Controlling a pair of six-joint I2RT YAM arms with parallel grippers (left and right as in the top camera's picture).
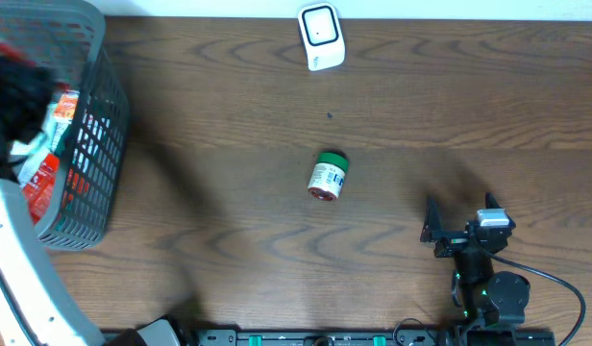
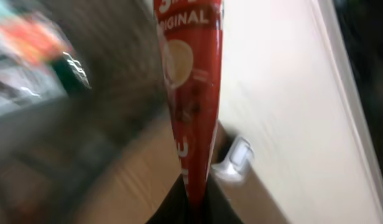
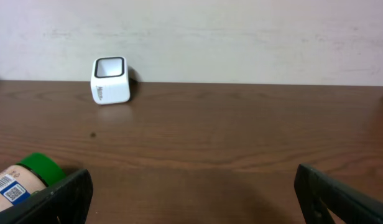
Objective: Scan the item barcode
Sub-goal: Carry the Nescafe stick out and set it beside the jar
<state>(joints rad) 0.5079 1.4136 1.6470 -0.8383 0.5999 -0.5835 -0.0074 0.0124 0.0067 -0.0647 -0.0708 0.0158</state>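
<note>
Red snack packet (image 2: 191,93) is pinched in the closed left gripper (image 2: 190,202), its long axis running straight up from the jaws in the wrist view. This happens above the plastic basket (image 1: 94,183) at the overhead's upper left. The white barcode scanner (image 1: 322,37) stands at top centre, well to the right of that hand across bare brown wood table (image 1: 229,96). Only a green-capped bottle (image 1: 328,175) lies mid-frame, below a straight path. The right gripper (image 3: 194,193), jaws wide and empty, sits lower right. It is nearer the scanner but idle, so I judge the left arm should carry the packet over.
</note>
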